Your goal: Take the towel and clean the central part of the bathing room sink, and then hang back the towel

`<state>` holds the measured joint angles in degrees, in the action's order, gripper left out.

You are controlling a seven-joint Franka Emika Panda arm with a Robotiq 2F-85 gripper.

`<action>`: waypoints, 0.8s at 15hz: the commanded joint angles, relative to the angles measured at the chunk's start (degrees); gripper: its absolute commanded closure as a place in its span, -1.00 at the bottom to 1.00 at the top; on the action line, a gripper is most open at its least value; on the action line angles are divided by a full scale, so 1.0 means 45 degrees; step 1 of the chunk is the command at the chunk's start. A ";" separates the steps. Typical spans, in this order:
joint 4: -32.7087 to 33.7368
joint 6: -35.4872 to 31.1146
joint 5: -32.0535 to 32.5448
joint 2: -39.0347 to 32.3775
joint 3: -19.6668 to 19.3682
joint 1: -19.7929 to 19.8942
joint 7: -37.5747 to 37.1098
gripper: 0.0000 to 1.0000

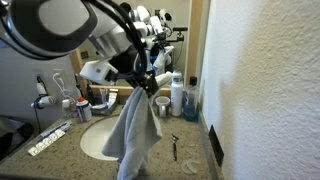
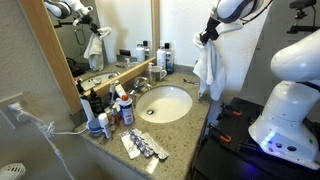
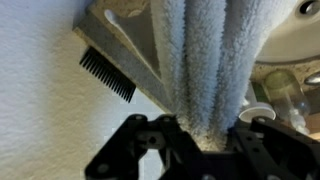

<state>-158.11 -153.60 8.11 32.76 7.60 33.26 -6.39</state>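
Note:
The pale grey-white towel [image 1: 133,135] hangs in long folds from my gripper [image 1: 148,82], which is shut on its top. In an exterior view the towel [image 2: 209,68] hangs beyond the counter's edge, to the side of the oval off-white sink [image 2: 165,103], with the gripper [image 2: 209,36] well above counter height. In the wrist view the towel [image 3: 205,60] runs up between the black fingers [image 3: 205,140], and the basin's rim [image 3: 290,35] shows past it. The sink [image 1: 97,140] is partly hidden behind the towel.
Bottles and cups [image 2: 112,112] crowd the speckled granite counter [image 2: 190,128] by the mirror [image 2: 100,30]. A faucet [image 2: 155,75] stands behind the basin. A razor [image 1: 175,147] lies on the counter, and a black comb [image 3: 106,75] is against the wall. A textured white wall [image 1: 270,80] is close by.

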 commanded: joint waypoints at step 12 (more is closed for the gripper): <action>-0.0433 -0.4978 0.3578 -0.5494 -0.2211 -0.0841 -0.0203 0.87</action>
<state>-160.09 -168.21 17.49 13.78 -3.97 25.73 -3.86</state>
